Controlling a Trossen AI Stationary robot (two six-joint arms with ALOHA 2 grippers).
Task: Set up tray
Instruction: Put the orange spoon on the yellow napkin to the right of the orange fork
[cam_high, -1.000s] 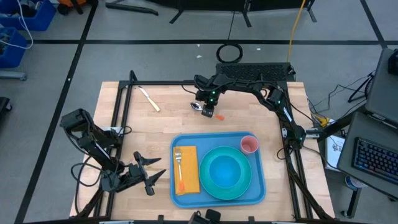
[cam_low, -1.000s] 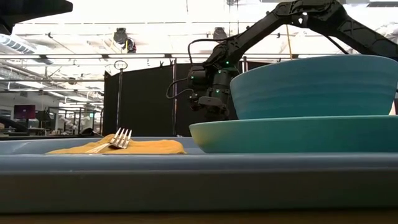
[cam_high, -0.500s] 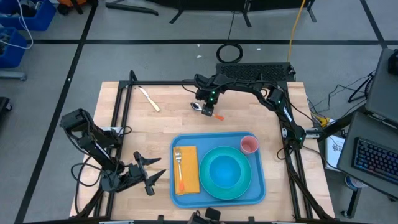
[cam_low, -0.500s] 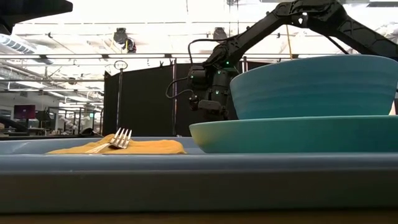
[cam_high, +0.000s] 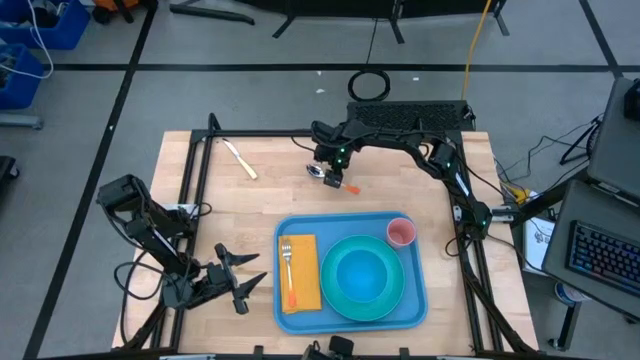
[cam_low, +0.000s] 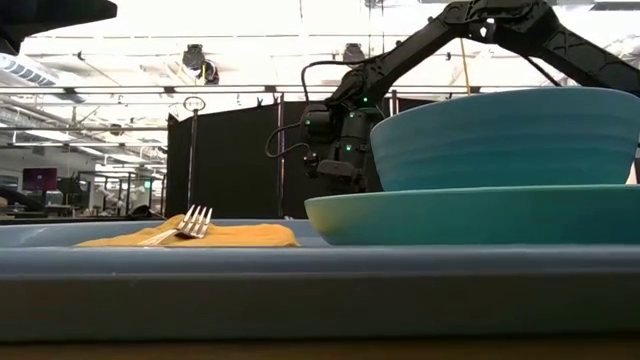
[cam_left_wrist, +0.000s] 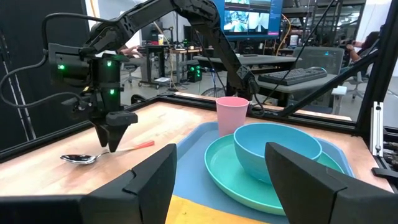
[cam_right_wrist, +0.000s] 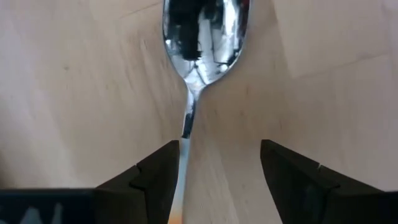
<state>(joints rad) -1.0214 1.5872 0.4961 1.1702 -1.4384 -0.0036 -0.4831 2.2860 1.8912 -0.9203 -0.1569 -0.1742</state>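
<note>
High view: we see the flat blue plastic tray (cam_high: 351, 271) in the lower centre, carrying a yellow-orange napkin (cam_high: 301, 272) with a fork (cam_high: 287, 267), a teal plate (cam_high: 362, 278) with a bowl (cam_high: 361, 273), and a pink cup (cam_high: 401, 233). Above it, our right gripper (cam_high: 331, 177) stands over the metal spoon with an orange handle (cam_high: 329, 175), fingers apart around its handle. We judge the spoon is the current step; next we must close and lift. Our left gripper (cam_high: 235, 280) waits at the lower left, fingers apart. No readable writing.

The bench (cam_high: 260, 200) is pale matt wood with visible grain. The spoon (cam_right_wrist: 200, 37) has a mirror-glossy metal bowl. The tray (cam_high: 415, 300) looks like smooth blue plastic.
</note>
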